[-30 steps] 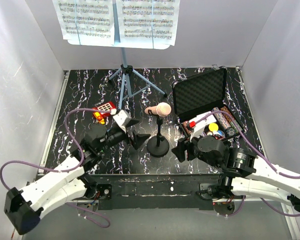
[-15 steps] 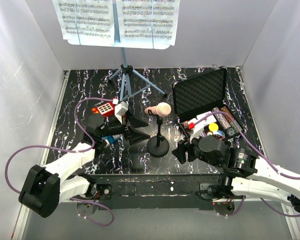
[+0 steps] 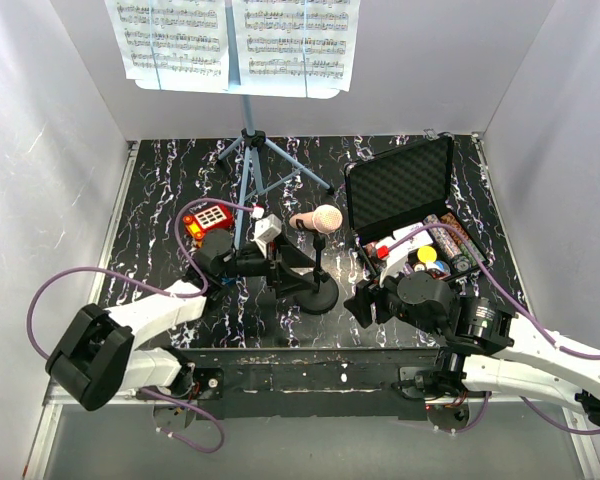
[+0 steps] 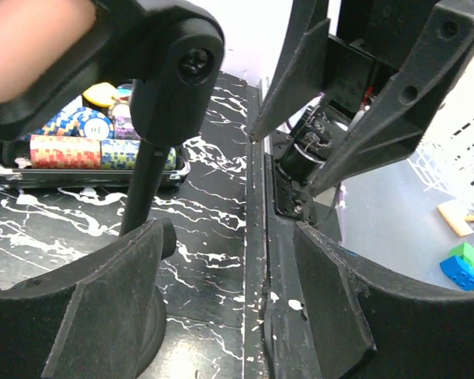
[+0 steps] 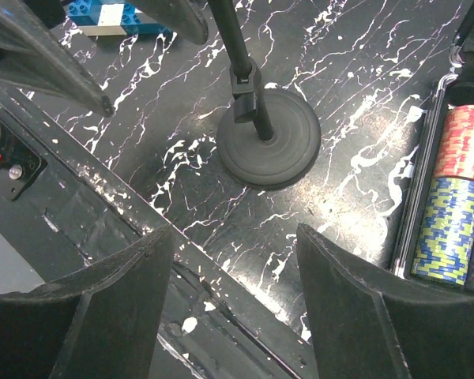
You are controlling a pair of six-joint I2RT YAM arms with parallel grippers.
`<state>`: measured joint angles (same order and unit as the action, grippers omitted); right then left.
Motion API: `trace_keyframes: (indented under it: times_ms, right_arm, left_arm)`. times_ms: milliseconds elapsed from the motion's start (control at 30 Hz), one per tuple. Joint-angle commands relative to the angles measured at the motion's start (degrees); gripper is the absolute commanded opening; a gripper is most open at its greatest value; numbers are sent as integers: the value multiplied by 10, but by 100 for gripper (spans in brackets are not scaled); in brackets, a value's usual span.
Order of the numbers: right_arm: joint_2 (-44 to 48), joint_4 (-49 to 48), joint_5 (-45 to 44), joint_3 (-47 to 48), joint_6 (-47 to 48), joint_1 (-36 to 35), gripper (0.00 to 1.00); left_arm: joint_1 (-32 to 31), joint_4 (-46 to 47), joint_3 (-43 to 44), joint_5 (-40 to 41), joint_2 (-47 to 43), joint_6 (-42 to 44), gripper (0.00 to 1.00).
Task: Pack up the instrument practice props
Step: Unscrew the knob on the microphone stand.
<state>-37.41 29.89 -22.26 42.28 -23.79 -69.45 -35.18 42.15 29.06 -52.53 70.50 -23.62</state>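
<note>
A: The music stand [image 3: 248,165] with the sheet-music pages [image 3: 280,40] is at the far side. Is it the step in hand?

B: I think no. The left gripper [image 4: 229,230] is at the microphone [image 3: 326,218], in the middle of the tabletop [image 3: 160,190]. Its fingers are apart, with nothing between them.

A: Is the pole [image 4: 142,185] in the gap?

B: No, it stands just outside one finger. It is better to bring the gap around the pole first, then close under the clip, so the round base [image 5: 270,140] does not swing.

A: And the right gripper [image 5: 233,237]?

B: Its fingers are also apart and empty, near the base. It could support it.
</note>
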Motion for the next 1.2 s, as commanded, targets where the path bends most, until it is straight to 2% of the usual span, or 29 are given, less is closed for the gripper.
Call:
trace_keyframes:
  times_ms: [0,300,533,1167]
  right_arm:
    - [1,-22,0,4,2,1,71]
    - [4,-22,1,-3,-6,1,70]
    - [6,-16,-3,-4,-7,0,70]
    - [-8,-22,-3,-7,-13,1,70]
  left_arm:
    - [-9,9,31,42,6,36,66]
    - [-9,7,50,74,36,65,63]
    - [-9,0,23,127,8,89,66]
    - [-18,82,43,121,69,66,57]
